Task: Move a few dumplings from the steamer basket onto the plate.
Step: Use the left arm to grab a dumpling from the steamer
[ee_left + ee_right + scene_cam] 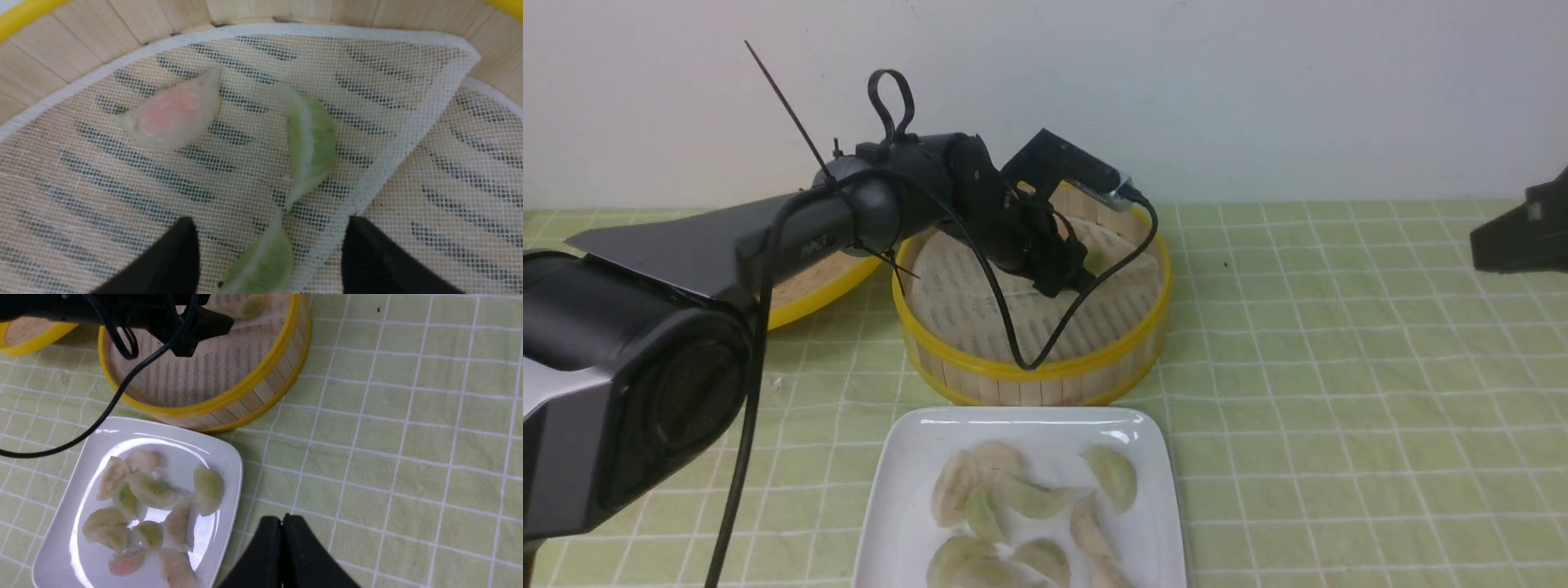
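Since lots of dumplings [1029, 498] lie on the plate [907, 457], your job is mostly done. Three more show in the steamer basket [1029, 392]. Your left gripper [270, 223] hangs open over a green one [261, 261], holding nothing; your right gripper [282, 517] is closed tight, away from both.

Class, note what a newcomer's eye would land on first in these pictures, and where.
The big black left arm stretched into the steamer basket, its left gripper open over a green dumpling. Next, the white plate on the robot's side of the basket, piled with pale dumplings.
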